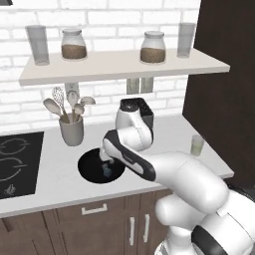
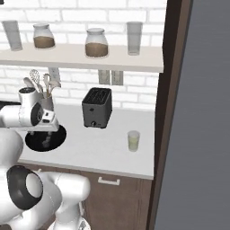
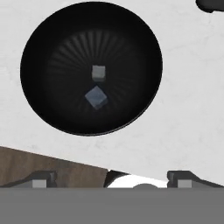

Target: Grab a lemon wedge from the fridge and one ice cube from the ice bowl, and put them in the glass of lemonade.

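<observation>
Ice bowl (image 3: 39,105): black, set on the white desk (image 3: 188,87) near its front edge; two ice cubes held at its centre, one (image 3: 99,72) just beside the other (image 3: 96,97). Claw (image 3: 112,178): poised above the bowl, fingertips (image 3: 42,179) spread wide, nothing held, presumably readied for a descent. Glass of lemonade (image 1: 197,145): stood well apart, toward the desk's right end, past the toaster (image 2: 96,107). No legible writing noted.

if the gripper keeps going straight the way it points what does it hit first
Probably the round black ice bowl on the white counter, near its two pale ice cubes. The open gripper looks down over it; depth is unclear.
</observation>
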Available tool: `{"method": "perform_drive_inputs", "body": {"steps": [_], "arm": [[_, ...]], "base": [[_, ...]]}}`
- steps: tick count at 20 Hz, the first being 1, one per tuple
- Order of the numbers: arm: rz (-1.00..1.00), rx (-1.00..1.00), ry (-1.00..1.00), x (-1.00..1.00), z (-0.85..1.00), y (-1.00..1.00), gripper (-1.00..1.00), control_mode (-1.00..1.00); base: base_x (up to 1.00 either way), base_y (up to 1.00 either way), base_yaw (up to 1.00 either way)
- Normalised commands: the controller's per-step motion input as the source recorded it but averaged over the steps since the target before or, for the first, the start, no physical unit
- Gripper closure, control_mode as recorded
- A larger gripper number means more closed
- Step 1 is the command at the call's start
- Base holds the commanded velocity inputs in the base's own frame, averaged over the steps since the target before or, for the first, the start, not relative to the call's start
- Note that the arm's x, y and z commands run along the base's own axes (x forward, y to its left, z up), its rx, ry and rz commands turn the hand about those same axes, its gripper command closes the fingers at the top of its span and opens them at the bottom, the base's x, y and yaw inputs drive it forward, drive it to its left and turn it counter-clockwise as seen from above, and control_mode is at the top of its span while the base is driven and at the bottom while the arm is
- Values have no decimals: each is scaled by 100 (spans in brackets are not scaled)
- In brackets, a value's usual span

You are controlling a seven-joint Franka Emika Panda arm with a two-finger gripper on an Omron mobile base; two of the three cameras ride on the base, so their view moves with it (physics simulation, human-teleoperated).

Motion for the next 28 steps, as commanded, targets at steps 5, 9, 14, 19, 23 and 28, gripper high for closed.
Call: {"method": "perform_drive_inputs", "body": {"steps": [5, 9, 14, 19, 23, 28], "arm": [[15, -13, 26, 0, -6, 45, -100, -100], [14, -5, 18, 2, -20, 13, -100, -100], [12, 0, 6, 20, -23, 0, -100, -100], [7, 0, 0, 5, -21, 0, -100, -100], [5, 0, 0, 24, -21, 0, -100, -100], [2, 0, 0, 20, -26, 1, -100, -100]], "base": [[0, 0, 0], [0, 0, 0], [0, 0, 0], [0, 0, 0], [0, 0, 0], [0, 0, 0]]}}
